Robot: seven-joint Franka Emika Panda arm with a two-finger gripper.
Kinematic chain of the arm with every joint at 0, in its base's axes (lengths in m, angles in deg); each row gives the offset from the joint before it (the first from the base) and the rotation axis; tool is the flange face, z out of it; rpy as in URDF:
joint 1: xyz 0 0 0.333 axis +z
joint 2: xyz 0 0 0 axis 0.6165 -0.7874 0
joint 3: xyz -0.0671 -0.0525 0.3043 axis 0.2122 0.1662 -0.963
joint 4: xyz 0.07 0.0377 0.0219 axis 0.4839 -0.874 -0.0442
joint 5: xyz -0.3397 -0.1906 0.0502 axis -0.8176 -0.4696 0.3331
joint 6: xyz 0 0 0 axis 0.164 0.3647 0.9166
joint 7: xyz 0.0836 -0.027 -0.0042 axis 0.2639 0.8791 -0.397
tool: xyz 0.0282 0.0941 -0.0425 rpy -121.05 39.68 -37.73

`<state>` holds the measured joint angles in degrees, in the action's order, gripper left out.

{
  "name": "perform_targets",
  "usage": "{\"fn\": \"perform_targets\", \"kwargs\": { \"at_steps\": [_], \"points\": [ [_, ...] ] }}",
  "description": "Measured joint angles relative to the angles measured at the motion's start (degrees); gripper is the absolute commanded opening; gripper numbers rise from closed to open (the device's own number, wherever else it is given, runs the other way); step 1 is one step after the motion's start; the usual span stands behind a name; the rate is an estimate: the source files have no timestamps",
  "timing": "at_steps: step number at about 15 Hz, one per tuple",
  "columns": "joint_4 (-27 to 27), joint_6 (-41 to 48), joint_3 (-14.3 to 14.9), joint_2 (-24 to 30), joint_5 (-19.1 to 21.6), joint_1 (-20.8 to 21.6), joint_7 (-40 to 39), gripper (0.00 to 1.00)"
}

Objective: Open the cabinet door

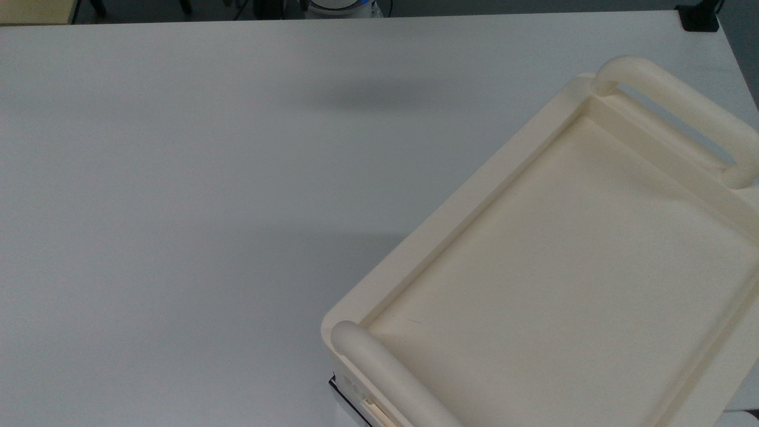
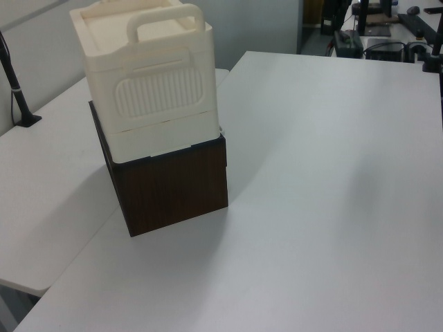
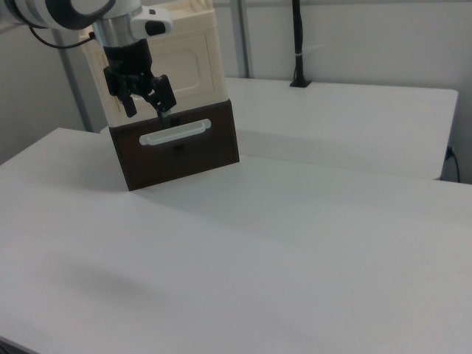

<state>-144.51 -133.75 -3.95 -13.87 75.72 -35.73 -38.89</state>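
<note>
The cabinet (image 3: 169, 110) stands at the right view's upper left, a cream upper box on a dark brown base. Its cream front face carries the cabinet door (image 3: 188, 68), a recessed panel lying flush and closed. Below it, the brown drawer front has a white handle (image 3: 175, 133). My gripper (image 3: 150, 109) hangs in front of the door's left part, fingers apart and open with nothing between them, tips just above the white handle. The left view shows the cabinet's ribbed cream side (image 2: 163, 90) over the brown base (image 2: 173, 187). The top view shows its recessed tray top (image 1: 563, 267).
The cabinet sits near one edge of the white table (image 3: 280, 251). A second white table (image 3: 354, 125) adjoins behind it, with a black clamped pole (image 3: 298, 44). Thick cream handle bars (image 1: 676, 112) cap the cabinet's ends. Dark equipment (image 2: 374, 34) stands beyond the table.
</note>
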Motion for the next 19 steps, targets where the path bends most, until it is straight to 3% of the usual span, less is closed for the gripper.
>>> {"fn": "perform_targets", "kwargs": {
  "at_steps": [13,19],
  "points": [
    [0.0,0.0,-0.19,-0.02,0.0,0.1,-1.07,1.0],
    [0.45,-0.32,-1.71,-0.58,0.1,0.24,-17.07,1.0]
  ]
}}
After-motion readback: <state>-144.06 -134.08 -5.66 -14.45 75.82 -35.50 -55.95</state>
